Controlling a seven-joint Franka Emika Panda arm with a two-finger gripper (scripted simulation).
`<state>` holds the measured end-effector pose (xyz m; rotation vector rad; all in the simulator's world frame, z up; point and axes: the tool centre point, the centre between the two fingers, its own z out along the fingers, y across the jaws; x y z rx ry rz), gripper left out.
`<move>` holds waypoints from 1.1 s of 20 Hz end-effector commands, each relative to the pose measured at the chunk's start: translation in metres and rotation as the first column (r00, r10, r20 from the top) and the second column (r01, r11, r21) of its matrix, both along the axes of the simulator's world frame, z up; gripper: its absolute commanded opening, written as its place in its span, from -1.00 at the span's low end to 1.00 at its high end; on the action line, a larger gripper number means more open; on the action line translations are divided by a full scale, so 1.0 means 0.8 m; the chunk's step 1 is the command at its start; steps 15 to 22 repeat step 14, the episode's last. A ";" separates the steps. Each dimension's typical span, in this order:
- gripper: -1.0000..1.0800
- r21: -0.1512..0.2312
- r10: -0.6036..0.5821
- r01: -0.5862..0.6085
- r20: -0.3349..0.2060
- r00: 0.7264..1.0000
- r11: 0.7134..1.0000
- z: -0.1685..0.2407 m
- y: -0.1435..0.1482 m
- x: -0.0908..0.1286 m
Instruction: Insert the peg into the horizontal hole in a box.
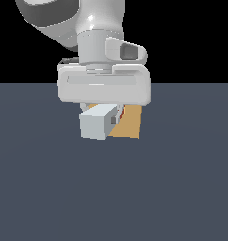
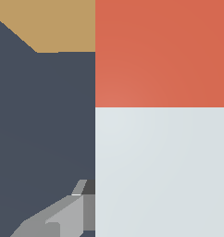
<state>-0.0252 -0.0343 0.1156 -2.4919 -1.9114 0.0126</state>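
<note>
One robot arm hangs low over the dark blue-grey counter (image 1: 50, 188), its gripper (image 1: 105, 109) closed on the peg (image 1: 96, 123), which is lifted clear of the surface. The peg's light grey square end faces the exterior camera; only a sliver of its orange-red end shows behind the gripper. The tan box (image 1: 130, 123) stands on the counter just behind the peg, at about 3 o'clock from it in the exterior view. In the wrist view, the peg's orange-red end (image 2: 162, 53) points toward the box (image 2: 58, 23). The hole cannot be seen.
</note>
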 end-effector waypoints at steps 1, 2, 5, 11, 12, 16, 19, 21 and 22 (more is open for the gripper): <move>-1.00 0.004 0.016 -0.016 0.008 1.000 1.000 0.004 0.036 0.009; -1.00 0.004 0.016 -0.016 0.009 1.000 1.000 0.004 0.047 0.012; -1.00 0.004 0.016 -0.016 0.010 1.000 1.000 0.005 0.078 0.020; -1.00 0.004 0.016 -0.016 0.011 1.000 1.000 0.006 0.115 0.030; -1.00 0.004 0.016 -0.016 0.011 1.000 1.000 0.006 0.118 0.031; -1.00 0.003 0.016 -0.016 0.012 1.000 1.000 0.006 0.120 0.032; -1.00 0.003 0.016 -0.016 0.012 1.000 1.000 0.006 0.120 0.032; -1.00 0.003 0.016 -0.016 0.012 1.000 1.000 0.006 0.120 0.032; -1.00 0.003 0.016 -0.016 0.012 1.000 1.000 0.006 0.120 0.032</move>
